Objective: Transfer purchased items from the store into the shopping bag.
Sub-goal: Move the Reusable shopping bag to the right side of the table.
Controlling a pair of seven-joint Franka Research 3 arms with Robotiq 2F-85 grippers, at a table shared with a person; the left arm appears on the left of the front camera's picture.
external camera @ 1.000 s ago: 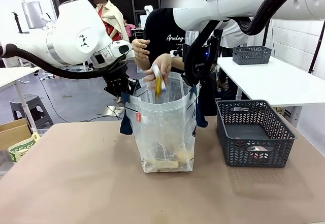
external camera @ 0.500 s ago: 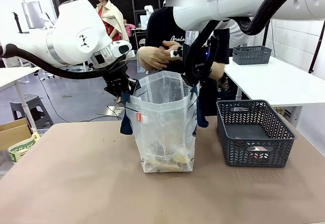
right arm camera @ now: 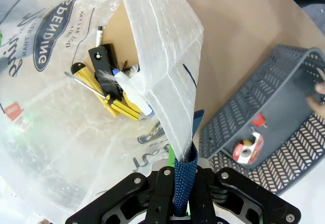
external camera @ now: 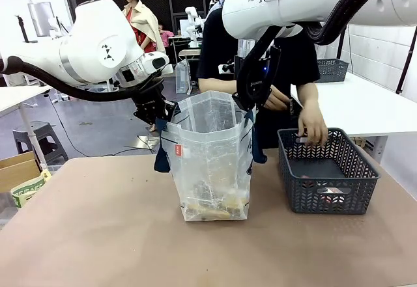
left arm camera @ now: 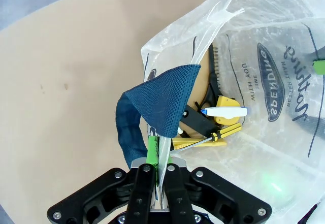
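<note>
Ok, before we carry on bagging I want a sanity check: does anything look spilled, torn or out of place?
Nothing stands out. The shopping bag stands upright, held open by the left gripper and right gripper; items lie inside it, and the basket sits level beside it.

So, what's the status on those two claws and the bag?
Left gripper shut on shopping bag rim, right gripper shut on its navy strap; mouth open. Items at bag bottom. Person's hand at basket rim; nothing blocking.
</note>
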